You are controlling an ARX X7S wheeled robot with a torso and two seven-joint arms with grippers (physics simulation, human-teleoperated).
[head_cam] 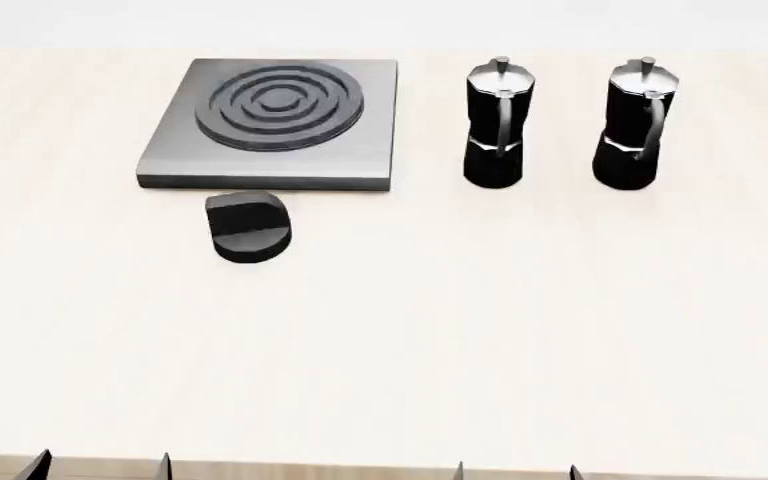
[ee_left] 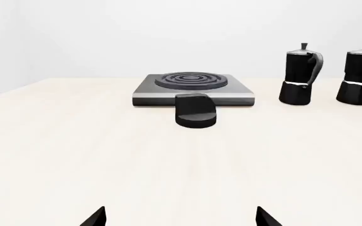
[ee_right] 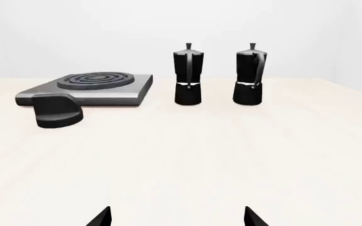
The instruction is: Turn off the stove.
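Head view first: the stove (head_cam: 277,125) sits at the far left of the pale table (head_cam: 491,330), a flat square grey plate with a big round burner of concentric rings on top. Just in front of its near edge, a small black knob (head_cam: 251,227) with a raised bar rests on the tabletop, very close to the plate, though whether it actually touches is hard to call from above. Off to the right, well clear of the stove, stand two black-and-silver moka pots, the left pot (head_cam: 496,122) and the right pot (head_cam: 639,125), both upright, side by side with a gap between them. Down at the bottom edge, only dark fingertips poke in: the left gripper (head_cam: 101,464) at the left, the right gripper (head_cam: 515,470) further right, each pair of tips set wide apart, nothing between them, both well short of the knob. Left wrist view confirms it: two black tips of the left claw (ee_left: 179,217) spread, bare table between, with the stove (ee_left: 193,89) dead ahead and the knob (ee_left: 195,110) in front of it. Right wrist view, same story: right claw (ee_right: 177,216) spread and holding nothing, stove (ee_right: 86,89) and knob (ee_right: 56,111) off to one side, the pots (ee_right: 187,77) nearer the middle.
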